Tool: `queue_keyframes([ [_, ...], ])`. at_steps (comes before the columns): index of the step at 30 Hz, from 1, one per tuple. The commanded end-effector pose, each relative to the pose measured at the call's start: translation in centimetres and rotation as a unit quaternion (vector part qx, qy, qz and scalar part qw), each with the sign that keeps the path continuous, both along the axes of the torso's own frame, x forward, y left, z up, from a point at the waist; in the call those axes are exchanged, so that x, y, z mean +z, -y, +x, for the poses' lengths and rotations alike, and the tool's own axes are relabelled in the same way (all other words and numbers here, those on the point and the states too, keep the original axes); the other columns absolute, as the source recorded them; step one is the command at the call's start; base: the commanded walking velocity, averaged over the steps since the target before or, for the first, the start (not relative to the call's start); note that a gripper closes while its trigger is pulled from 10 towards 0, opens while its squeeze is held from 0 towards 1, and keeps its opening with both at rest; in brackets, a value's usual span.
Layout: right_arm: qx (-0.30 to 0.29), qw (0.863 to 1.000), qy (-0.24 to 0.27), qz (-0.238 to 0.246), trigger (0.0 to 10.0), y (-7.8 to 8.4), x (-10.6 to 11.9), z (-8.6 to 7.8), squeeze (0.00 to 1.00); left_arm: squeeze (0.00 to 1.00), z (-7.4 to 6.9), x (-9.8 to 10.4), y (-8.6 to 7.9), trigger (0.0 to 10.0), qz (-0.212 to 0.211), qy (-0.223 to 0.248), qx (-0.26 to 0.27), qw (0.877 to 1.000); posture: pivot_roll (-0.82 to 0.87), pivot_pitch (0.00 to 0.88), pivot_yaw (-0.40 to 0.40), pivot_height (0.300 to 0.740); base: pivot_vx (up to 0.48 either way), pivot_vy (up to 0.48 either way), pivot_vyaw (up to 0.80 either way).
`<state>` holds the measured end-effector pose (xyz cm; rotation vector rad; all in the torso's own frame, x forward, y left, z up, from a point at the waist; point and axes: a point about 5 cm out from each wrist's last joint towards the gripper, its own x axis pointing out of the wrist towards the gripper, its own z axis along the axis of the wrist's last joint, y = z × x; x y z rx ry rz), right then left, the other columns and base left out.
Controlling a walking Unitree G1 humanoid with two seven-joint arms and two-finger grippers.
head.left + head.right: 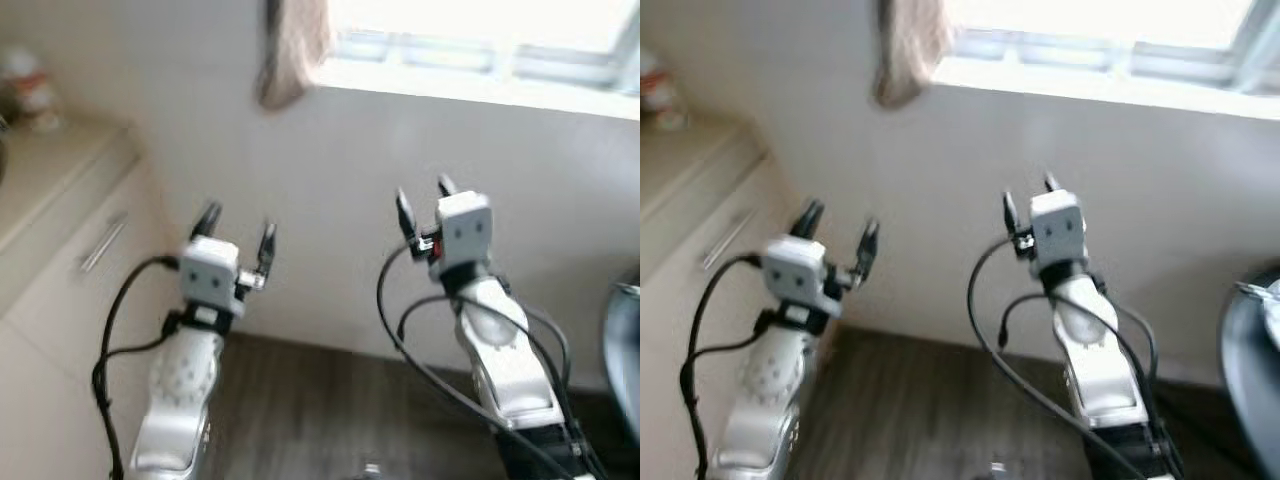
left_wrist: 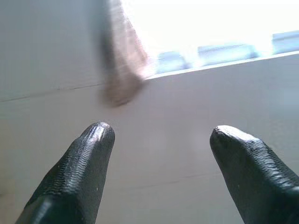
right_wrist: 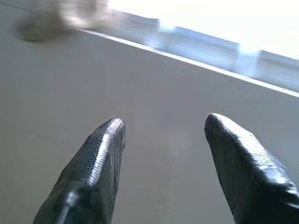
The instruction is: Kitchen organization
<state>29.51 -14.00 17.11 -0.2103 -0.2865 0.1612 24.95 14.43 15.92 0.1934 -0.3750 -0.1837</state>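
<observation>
Down near the bottom of the head views you've got dark wood-look floor (image 1: 330, 400) and both silver arms raised in front of you. The left hand (image 1: 236, 232) has its fingers spread apart with nothing between them, and the right hand (image 1: 424, 200) is the same, fingers apart and empty. Both point at the plain white wall (image 1: 330, 220) under the window, so honestly there's nothing to grab where you're aimed right now.

My guess is you're between pickups and still hunting for the next item. If so, I'd turn left toward the cabinet before reaching for anything. Keep the arms tucked while you swing round, because the left hand looks pretty near the cabinet front, and those loose black cables could snag.

The likely target is far left: a small container (image 1: 30, 85) with a reddish band sitting on the beige surface (image 1: 60, 165) of that cabinet. It's blurred, so I can't tell what it actually is. A drawer with a long metal handle (image 1: 102, 245) sits just below the edge.

Over on the right edge there's the rim of a dark round thing (image 1: 622, 360), maybe a table or a tray, hard to say.

Farther back, a brownish cloth (image 1: 292, 50) hangs down by the bright window sill (image 1: 470, 90).
</observation>
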Motion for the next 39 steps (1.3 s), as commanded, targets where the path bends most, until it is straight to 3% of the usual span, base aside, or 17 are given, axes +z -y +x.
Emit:
queue_keyframes([
  [1, 0.002, 1.0, 0.006, 0.006, 10.0, -0.22, 0.4, -0.03, 0.0, 0.0, -0.1, 0.22, -0.47, 10.0, 0.005, 0.005, 0.008, 1.0, 0.02, 0.022, -0.015, 0.74, 0.0, 0.0, -0.8],
  [17, 0.002, 1.0, 0.009, -0.005, 10.0, -0.24, 0.46, -0.01, 0.0, 0.0, -0.09, 0.04, -0.4, 10.0, 0.01, -0.002, 0.007, 1.0, 0.02, 0.028, -0.016, 0.74, 0.0, 0.0, -0.8],
  [19, 0.006, 1.0, 0.017, -0.024, 10.0, -0.5, 0.52, -0.13, 0.0, 0.0, -0.06, 0.02, -0.41, 10.0, 0.01, -0.004, 0.006, 1.0, 0.02, 0.027, -0.014, 0.74, 0.0, -0.133, 0.0],
  [31, 0.002, 1.0, 0.017, -0.023, 10.0, -0.51, 0.49, -0.02, 0.0, 0.0, 0.0, -0.04, -0.34, 10.0, 0.011, -0.006, 0.005, 1.0, 0.02, 0.029, -0.011, 0.74, 0.0, -0.473, 0.0],
  [39, -0.004, 1.0, -0.001, 0.0, 10.0, -0.24, 0.25, 0.32, 0.0, 0.0, 0.09, -0.12, -0.57, 10.0, 0.006, -0.01, 0.012, 1.0, 0.02, 0.029, -0.011, 0.74, 0.0, 0.0, -0.57],
])
